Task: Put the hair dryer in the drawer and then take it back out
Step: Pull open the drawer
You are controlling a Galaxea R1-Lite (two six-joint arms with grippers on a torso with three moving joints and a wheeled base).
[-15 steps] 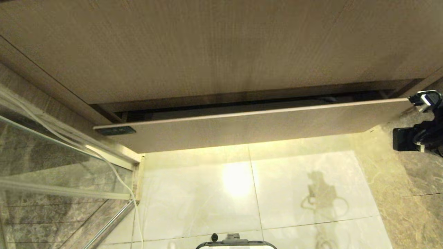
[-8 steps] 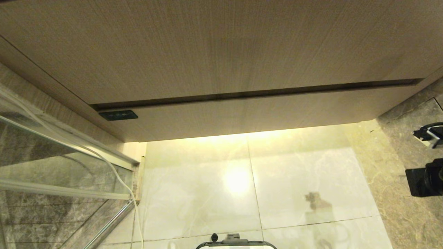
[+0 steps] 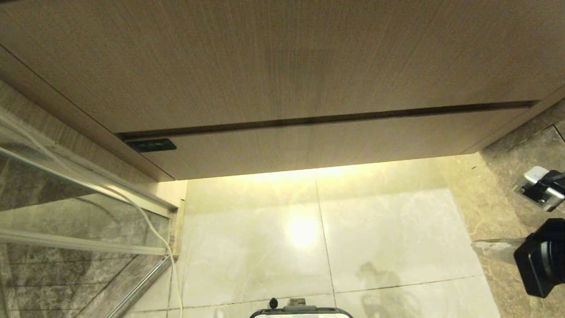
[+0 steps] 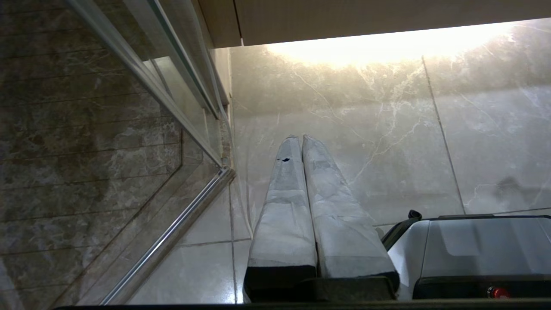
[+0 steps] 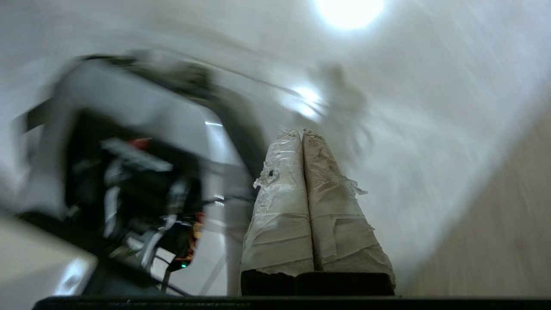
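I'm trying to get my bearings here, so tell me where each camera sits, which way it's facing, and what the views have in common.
Head view: high on the robot, looking down at the closed drawer and pale floor tiles; the right arm shows at the right edge.
Left wrist view: behind the shut left gripper, facing the floor beside the glass shower door; the robot's base shows.
Right wrist view: behind the shut right gripper, blurred, facing floor and robot body.
Shared: head and left wrist views both show the glass door and tiles.

The left gripper [image 4: 301,140] is showing two long tapered fingers [image 4: 284,206] wrapped in pale grey tape on a black mount. The right gripper [image 5: 301,132] is wearing wrinkled, fraying wrap. The base [image 4: 478,245] is showing white panels with black trim.
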